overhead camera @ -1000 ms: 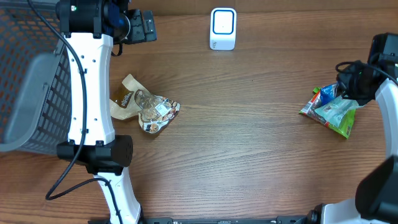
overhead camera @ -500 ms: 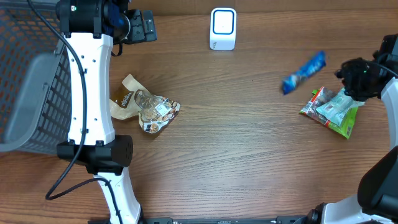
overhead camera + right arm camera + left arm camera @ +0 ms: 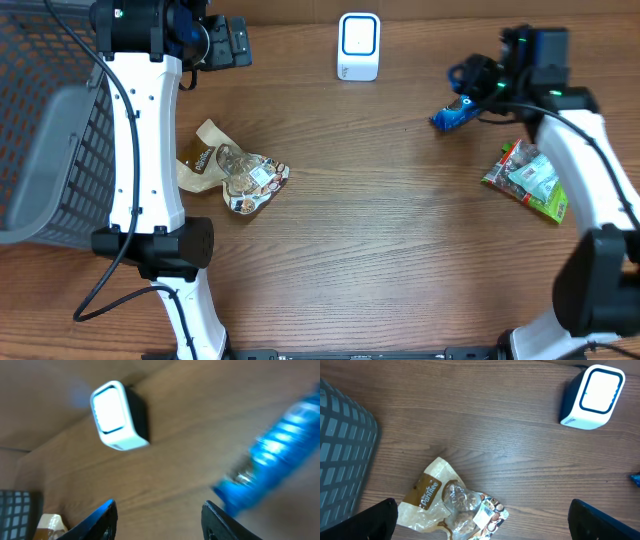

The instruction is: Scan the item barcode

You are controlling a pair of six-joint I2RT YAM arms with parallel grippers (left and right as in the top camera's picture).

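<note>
Jaws of the right gripper (image 3: 472, 78) stand parted with nothing between them, a blue packet (image 3: 451, 116) just beside them over the wooden surface (image 3: 400, 250), near the white scanner (image 3: 358, 46). The left gripper (image 3: 230, 42), jaws spread wide, holds nothing; brown snack bags (image 3: 235, 172) lie nearby.

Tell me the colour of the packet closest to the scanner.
Blue with lighter markings. The packet shows best overhead; the right wrist view blurs it.

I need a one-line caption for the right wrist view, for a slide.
Right arm's open fingers above the wooden table, a white scanner ahead, a blurred blue packet near them.
</note>
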